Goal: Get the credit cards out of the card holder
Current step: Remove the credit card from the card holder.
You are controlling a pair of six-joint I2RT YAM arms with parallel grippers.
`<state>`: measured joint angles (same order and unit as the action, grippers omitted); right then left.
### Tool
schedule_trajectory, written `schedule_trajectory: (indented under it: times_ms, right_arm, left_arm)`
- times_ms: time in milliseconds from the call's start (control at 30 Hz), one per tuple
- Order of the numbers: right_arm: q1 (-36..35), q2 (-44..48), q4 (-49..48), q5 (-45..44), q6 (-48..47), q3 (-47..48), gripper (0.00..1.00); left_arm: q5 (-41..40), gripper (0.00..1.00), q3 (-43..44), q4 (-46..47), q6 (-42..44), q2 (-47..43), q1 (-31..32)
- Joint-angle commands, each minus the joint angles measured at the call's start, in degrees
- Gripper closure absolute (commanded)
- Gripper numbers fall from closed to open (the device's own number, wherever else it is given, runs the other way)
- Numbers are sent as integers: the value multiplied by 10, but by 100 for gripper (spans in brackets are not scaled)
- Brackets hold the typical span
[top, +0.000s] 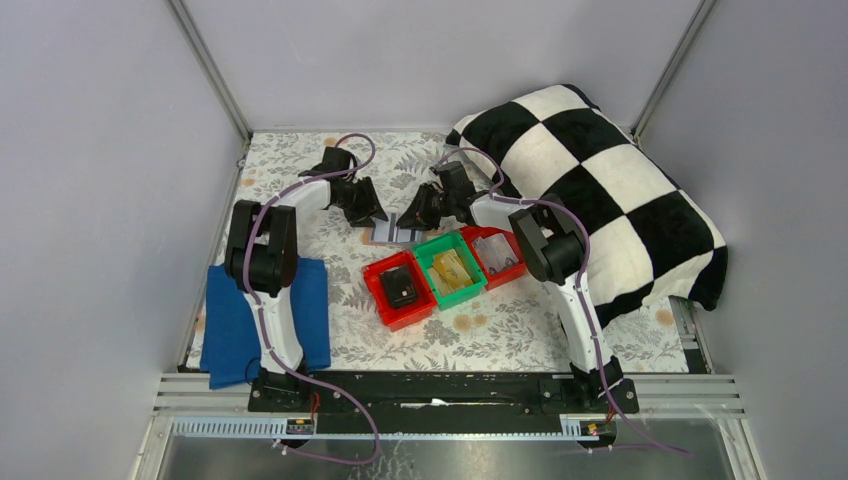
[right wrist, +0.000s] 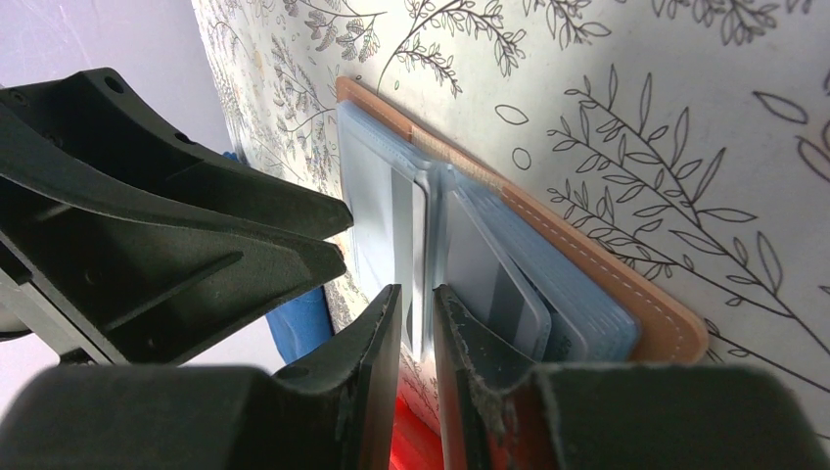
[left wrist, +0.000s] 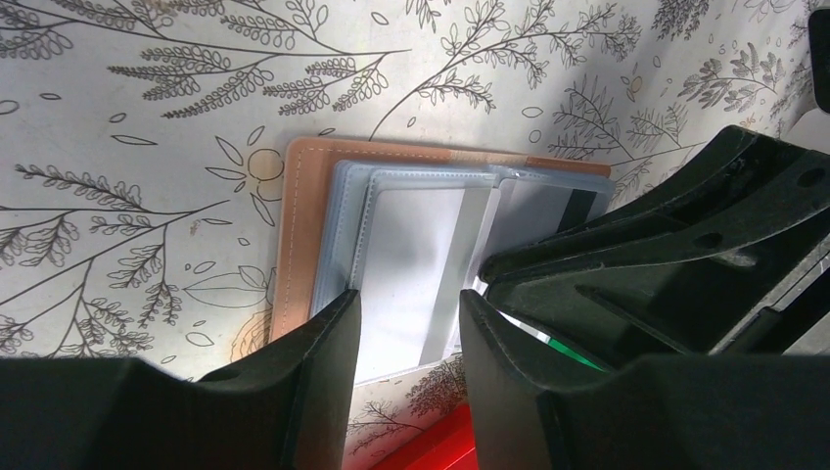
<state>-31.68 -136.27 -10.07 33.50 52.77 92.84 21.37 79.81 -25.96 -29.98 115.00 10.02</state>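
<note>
The salmon-pink card holder (top: 393, 233) lies open and flat on the floral tablecloth between my two grippers. In the left wrist view its pink edge (left wrist: 299, 245) frames clear sleeves holding pale grey-white credit cards (left wrist: 416, 255). My left gripper (left wrist: 406, 299) is open, its jaws straddling the left-hand card just above it. My right gripper (right wrist: 418, 294) is closed to a narrow gap on the upright edge of a card (right wrist: 416, 245) at the holder's middle fold. More cards (right wrist: 494, 289) sit in the blue-grey sleeves to the right. The left gripper (right wrist: 345, 235) shows close beside it.
Three small bins stand just in front of the holder: a red one with a black item (top: 400, 290), a green one (top: 452, 265) and a red one (top: 492, 252). A blue cloth (top: 265, 320) lies at the left. A black-and-white checkered cushion (top: 600, 190) fills the right.
</note>
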Motion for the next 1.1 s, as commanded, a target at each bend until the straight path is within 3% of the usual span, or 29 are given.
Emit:
schedule_trajectory:
  times_ms: [0,600,733,933,1067]
  right_arm:
    - [5,-16,11,-4,-7,5,74]
    - [5,-13,-18,6,12,-18,74]
    - [7,-6,-51,11,30,-39,83]
    - [16,-10,-200,52,111,-90,100]
    - [19,-5,-232,57,124,-104,100]
  left_arm:
    - [15,53,3,-3,12,21,4]
    - [29,54,9,-2,12,25,27]
    - [25,54,9,-2,7,29,26]
    - [19,54,9,-5,1,33,23]
    - [19,54,4,-6,-3,33,11]
